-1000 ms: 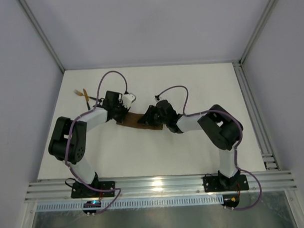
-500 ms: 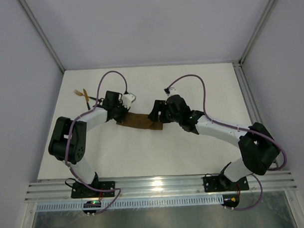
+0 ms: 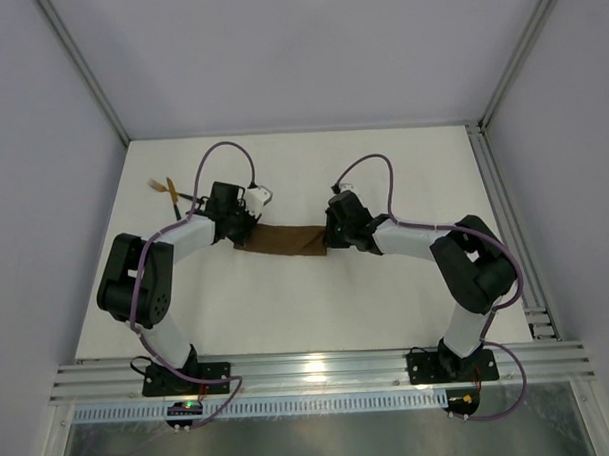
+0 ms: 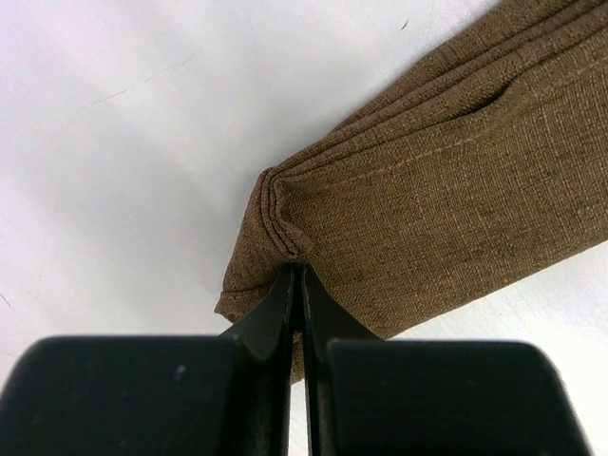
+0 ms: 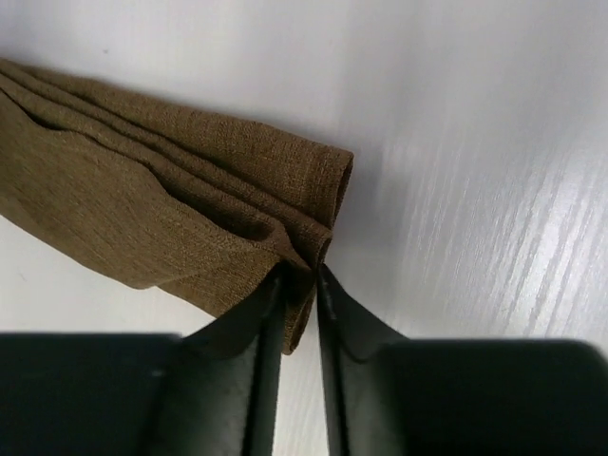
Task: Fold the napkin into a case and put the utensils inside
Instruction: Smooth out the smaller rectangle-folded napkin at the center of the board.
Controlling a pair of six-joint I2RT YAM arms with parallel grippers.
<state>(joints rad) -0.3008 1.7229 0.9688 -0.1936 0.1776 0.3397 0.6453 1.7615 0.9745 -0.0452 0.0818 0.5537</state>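
Bases of both arms sit bolted at the near edge of the white table (image 3: 287, 309); from there each arm reaches in toward the middle, where the napkin (image 3: 285, 240) lies flat, folded into a narrow brown strip of several stacked layers; the left gripper (image 4: 297, 285) is clamped on the strip's left end, its black fingers (image 4: 271, 312) pressed together with the folded corner pinched at the tips; the right gripper (image 5: 300, 285) grips the opposite end, a fold of cloth caught between its fingers (image 5: 256, 315), the layers fanning slightly beside it; farther off, toward the far left of the table, the utensils (image 3: 169, 191) lie well apart from the cloth, a gold-coloured head and dark handles just discernible.
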